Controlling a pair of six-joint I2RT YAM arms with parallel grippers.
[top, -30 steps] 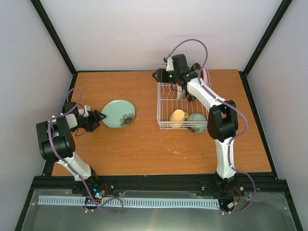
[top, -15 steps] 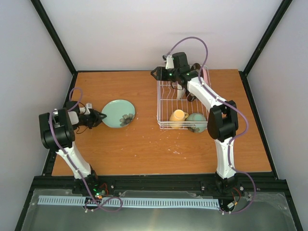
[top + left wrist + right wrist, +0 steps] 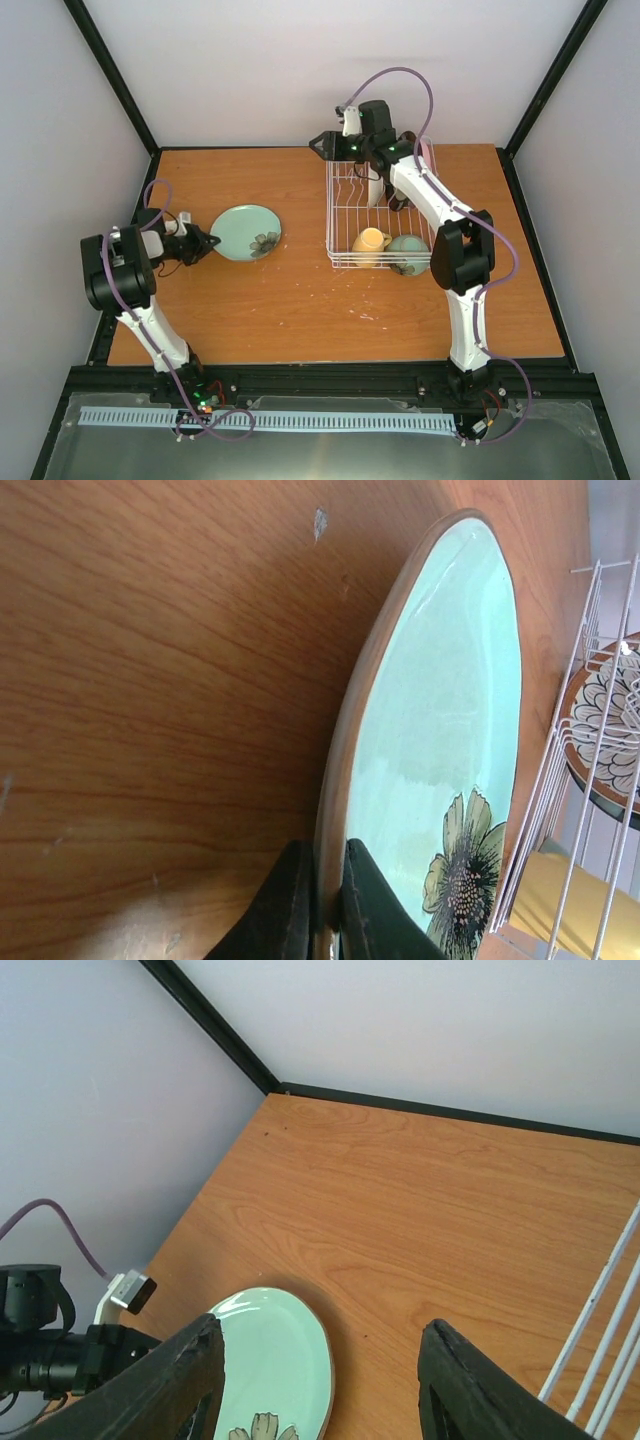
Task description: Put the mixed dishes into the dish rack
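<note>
Plate pickup, I reckon: left fingers point(image 3: 300, 900) are clamped on the rim of the light teal flowered ceramic plate point(image 3: 245, 233), low by the wooden desk's point(image 3: 300, 300) left edge. Right fingers point(image 3: 322, 146) hang apart and empty over the white wire dish rack's point(image 3: 331, 210) far corner. Next it needs lifting, carrying right and slotting upright.

Desk point(image 3: 300, 300): we see orange-brown wood grain.
Walls point(image 3: 270, 70): plain white, at 9, 12 and 3 o'clock.
Slotted strip point(image 3: 300, 421): white, lying along 6 o'clock.

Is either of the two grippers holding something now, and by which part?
The left gripper holds the light teal plate by its rim, one finger on each face. The right gripper is open and holds nothing.
</note>
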